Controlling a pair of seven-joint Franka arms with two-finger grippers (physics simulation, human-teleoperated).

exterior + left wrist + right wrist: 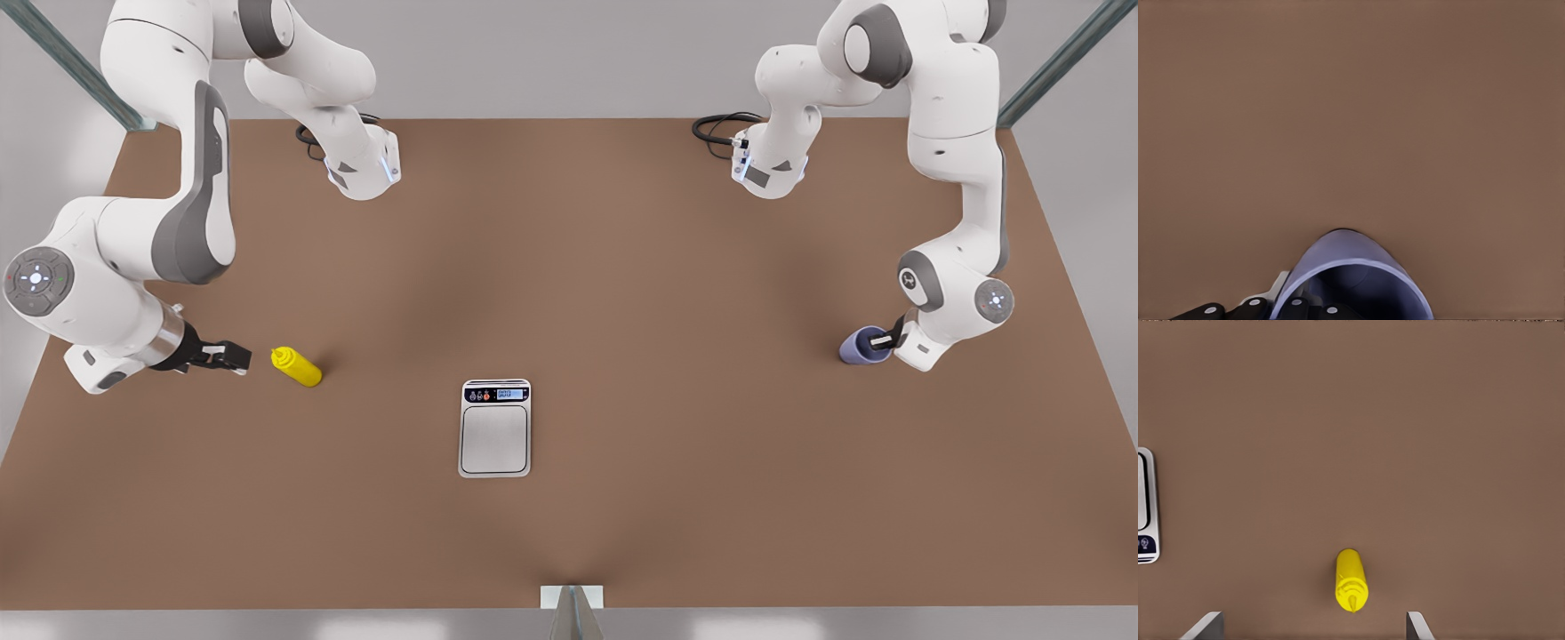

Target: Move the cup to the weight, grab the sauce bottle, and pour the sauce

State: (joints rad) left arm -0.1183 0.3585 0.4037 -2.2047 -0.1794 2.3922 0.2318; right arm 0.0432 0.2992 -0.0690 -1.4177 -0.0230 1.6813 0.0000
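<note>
The lavender-blue cup [861,347] stands on the table at the front view's right. My left gripper [883,339] is shut on the cup [1351,277], its dark fingers [1251,305] pinching the near wall at the rim. The yellow sauce bottle [296,366] stands upright at the front view's left, its nozzle pointing up. My right gripper [1315,623] is open, just short of the bottle [1351,580] and not touching it. The weight [495,428], a silver scale, lies flat in the middle of the table, its edge [1146,507] in the right wrist view.
The brown table [622,267] is bare between the cup and the scale and between the bottle and the scale. Both arm bases and their black cables [720,129] sit at the far edge. A small grey mount [572,600] stands at the near edge.
</note>
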